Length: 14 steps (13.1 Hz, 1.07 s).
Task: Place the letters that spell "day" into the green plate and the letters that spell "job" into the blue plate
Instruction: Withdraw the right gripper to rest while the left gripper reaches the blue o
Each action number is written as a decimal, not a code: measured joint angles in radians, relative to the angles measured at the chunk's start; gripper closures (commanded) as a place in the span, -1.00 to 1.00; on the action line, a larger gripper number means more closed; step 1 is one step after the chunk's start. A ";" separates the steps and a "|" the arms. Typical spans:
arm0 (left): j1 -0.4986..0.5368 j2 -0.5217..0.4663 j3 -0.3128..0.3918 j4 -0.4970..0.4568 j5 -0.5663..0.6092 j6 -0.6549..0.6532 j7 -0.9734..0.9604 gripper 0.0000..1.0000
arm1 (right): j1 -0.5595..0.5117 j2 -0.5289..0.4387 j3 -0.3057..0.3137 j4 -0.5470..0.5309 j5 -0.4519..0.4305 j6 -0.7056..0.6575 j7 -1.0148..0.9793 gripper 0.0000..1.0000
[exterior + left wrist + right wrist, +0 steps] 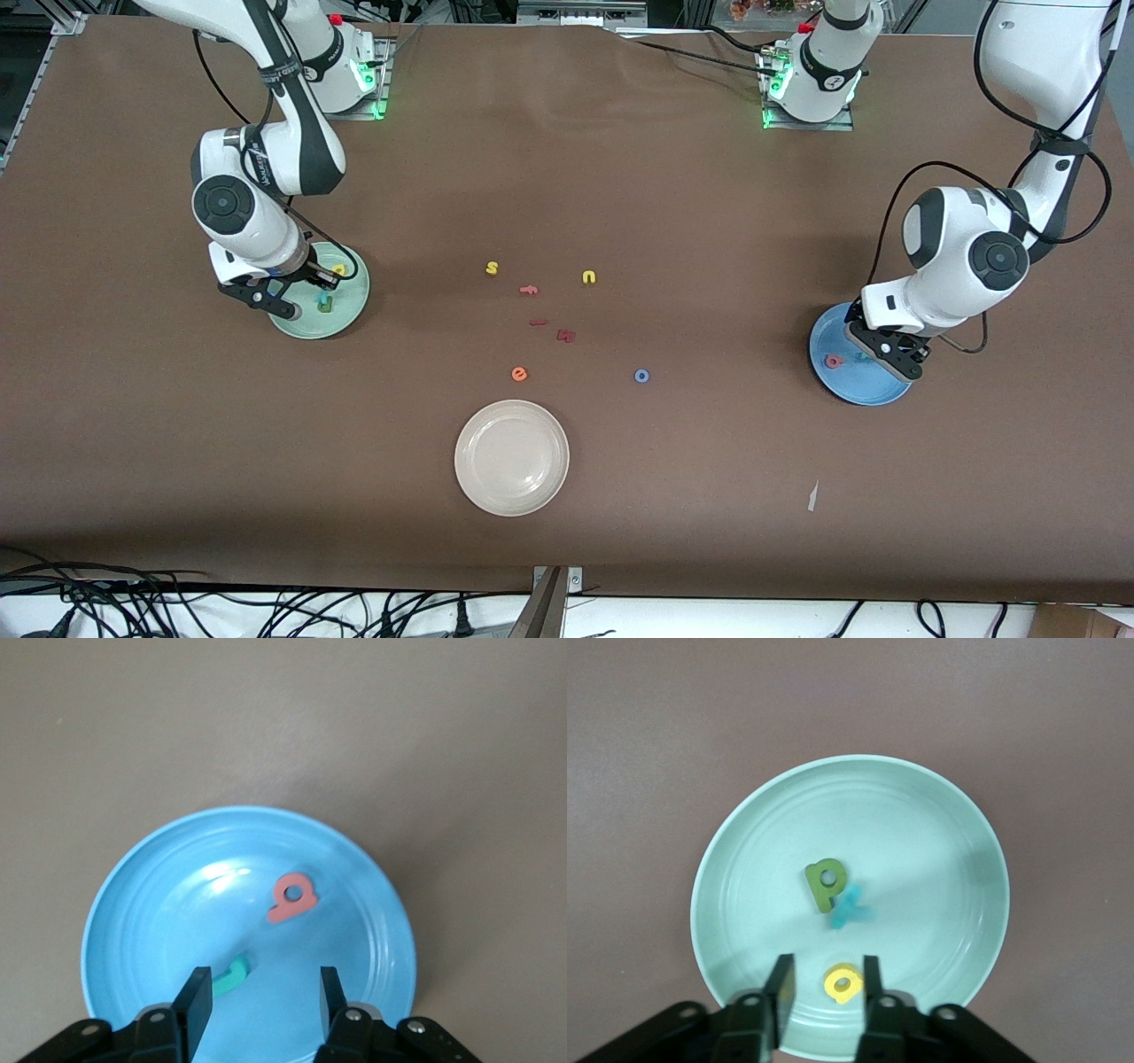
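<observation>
Pinkish-red b (pixel 293 897), blue plate (pixel 133 904)

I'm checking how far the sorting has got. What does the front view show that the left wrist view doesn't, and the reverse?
Front view only: the blue o on the table, not yet in a plate; the green plate under the right gripper; the cream plate; stray letters mid-table.

Left wrist view only: the teal j shown clearly, lying free between the left gripper's open jaws.

Both: the blue plate holding the pinkish-red b, with the left gripper over it.
</observation>
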 measured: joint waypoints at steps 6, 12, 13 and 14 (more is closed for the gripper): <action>-0.261 0.020 -0.016 0.049 -0.118 0.006 -0.237 -0.40 | 0.017 -0.039 0.019 0.216 0.000 -0.237 -0.081 -1.00; -0.490 0.204 -0.014 0.265 -0.126 0.016 -0.742 -0.39 | 0.020 -0.061 0.003 0.539 0.037 -0.564 -0.346 -1.00; -0.523 0.234 -0.006 0.311 -0.126 0.016 -0.793 -0.39 | 0.019 -0.077 -0.021 0.581 0.048 -0.631 -0.381 -1.00; -0.546 0.259 0.002 0.350 -0.126 0.016 -0.821 -0.37 | 0.018 -0.097 -0.048 0.627 0.052 -0.695 -0.416 -1.00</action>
